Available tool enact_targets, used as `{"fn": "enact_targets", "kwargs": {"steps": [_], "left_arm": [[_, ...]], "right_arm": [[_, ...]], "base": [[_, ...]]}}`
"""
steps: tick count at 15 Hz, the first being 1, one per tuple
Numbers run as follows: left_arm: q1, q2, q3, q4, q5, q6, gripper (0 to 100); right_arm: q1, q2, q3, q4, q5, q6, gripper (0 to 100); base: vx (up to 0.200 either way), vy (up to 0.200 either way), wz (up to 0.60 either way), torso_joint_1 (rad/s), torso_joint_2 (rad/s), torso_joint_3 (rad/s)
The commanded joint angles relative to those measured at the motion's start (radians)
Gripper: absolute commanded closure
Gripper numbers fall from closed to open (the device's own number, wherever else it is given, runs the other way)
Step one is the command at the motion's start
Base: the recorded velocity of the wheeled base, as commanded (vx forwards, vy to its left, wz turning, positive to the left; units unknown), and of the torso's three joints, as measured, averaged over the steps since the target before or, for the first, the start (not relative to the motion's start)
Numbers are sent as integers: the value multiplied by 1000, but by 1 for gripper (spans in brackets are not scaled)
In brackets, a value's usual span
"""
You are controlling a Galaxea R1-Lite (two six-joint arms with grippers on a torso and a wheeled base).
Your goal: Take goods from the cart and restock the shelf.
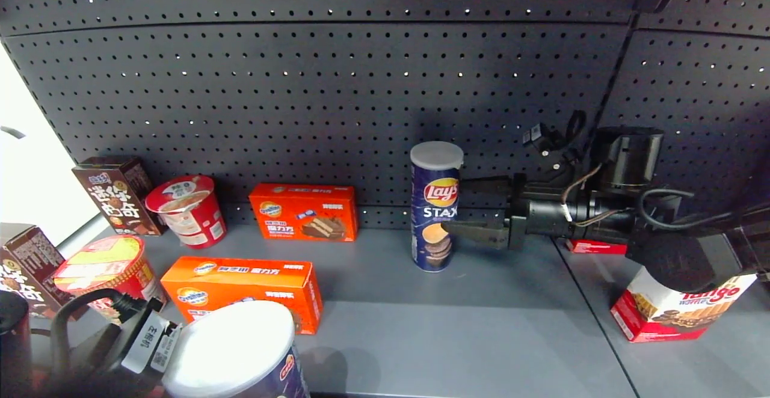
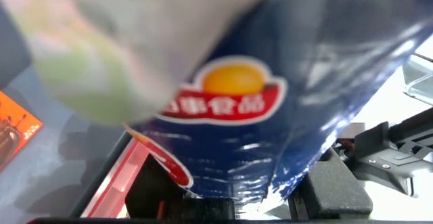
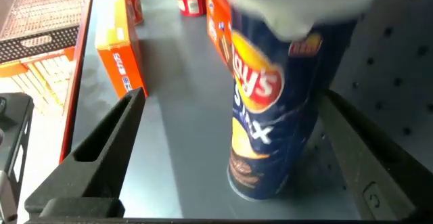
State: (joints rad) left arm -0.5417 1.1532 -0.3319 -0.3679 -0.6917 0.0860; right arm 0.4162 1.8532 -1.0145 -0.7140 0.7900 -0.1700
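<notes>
head: chip can [image 1: 436, 205] upright by the pegboard [image 1: 301, 85], right gripper [image 1: 466, 208] fingers apart either side of it, orange box [image 1: 304, 211] to its left, bare shelf [image 1: 481, 326] in front | left wrist: second can [image 2: 284, 102] blurry-close, left gripper [image 2: 203, 204] looks clamped on it | right wrist: fingers [image 3: 101, 149] spread around chip can, label facing camera

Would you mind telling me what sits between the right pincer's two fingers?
The upright chips can stands between the fingers of the open right pincer, as the right wrist view shows.
</notes>
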Motion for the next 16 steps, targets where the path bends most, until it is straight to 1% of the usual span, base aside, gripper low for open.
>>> {"fn": "enact_targets", "kwargs": {"steps": [1, 7, 12, 14, 16], "left_arm": [[0, -4, 2, 0, 0, 0, 100], [0, -4, 4, 3, 0, 0, 100], [0, -3, 16, 0, 0, 0, 100], [0, -6, 28, 0, 0, 0, 100], [2, -6, 31, 0, 0, 0, 100]], "right_arm": [[4, 23, -15, 21, -5, 0, 0], [-7, 41, -44, 25, -11, 0, 0], [-11, 15, -7, 24, -11, -2, 0], [4, 3, 28, 19, -11, -3, 0], [16, -3, 36, 18, -11, -3, 0]], "base": [[0, 0, 0, 0, 0, 0], [0, 0, 0, 0, 0, 0], [0, 0, 0, 0, 0, 0], [0, 0, 0, 0, 0, 0], [0, 0, 0, 0, 0, 0]]}}
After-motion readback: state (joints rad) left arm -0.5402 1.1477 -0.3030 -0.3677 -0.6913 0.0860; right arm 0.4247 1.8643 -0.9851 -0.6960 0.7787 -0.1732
